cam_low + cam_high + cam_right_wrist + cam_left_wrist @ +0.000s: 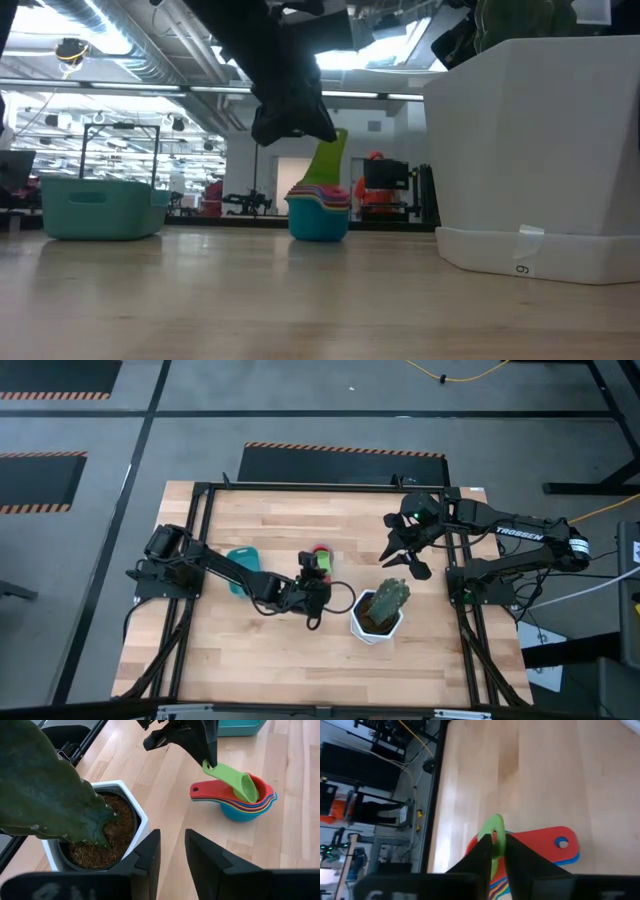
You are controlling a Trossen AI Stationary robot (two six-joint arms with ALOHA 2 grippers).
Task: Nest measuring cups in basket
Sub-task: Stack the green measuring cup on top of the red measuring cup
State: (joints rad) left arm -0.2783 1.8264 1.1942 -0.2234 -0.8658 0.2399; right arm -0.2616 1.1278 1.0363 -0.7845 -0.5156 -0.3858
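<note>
A stack of nested measuring cups stands mid-table on its blue bottom cup, with the red cup the uppermost of the level ones. A green cup sits tilted in it, handle raised. My left gripper is shut on that handle, just on the near side of the stack. The teal basket stands to the left of the stack, apart from it. My right gripper hangs open above the table's right part, beyond the pot, with nothing between its fingers. My left gripper pinches the green cup's handle near its free end between its two fingers. The fingers slant down from the table's left side. The cup is tilted: its handle points up toward the gripper and its bowl lies in the red cup.
A white hexagonal pot with a dark green plant stands right of the stack, between it and my right arm. The low view shows bare wood between the basket and the stack.
</note>
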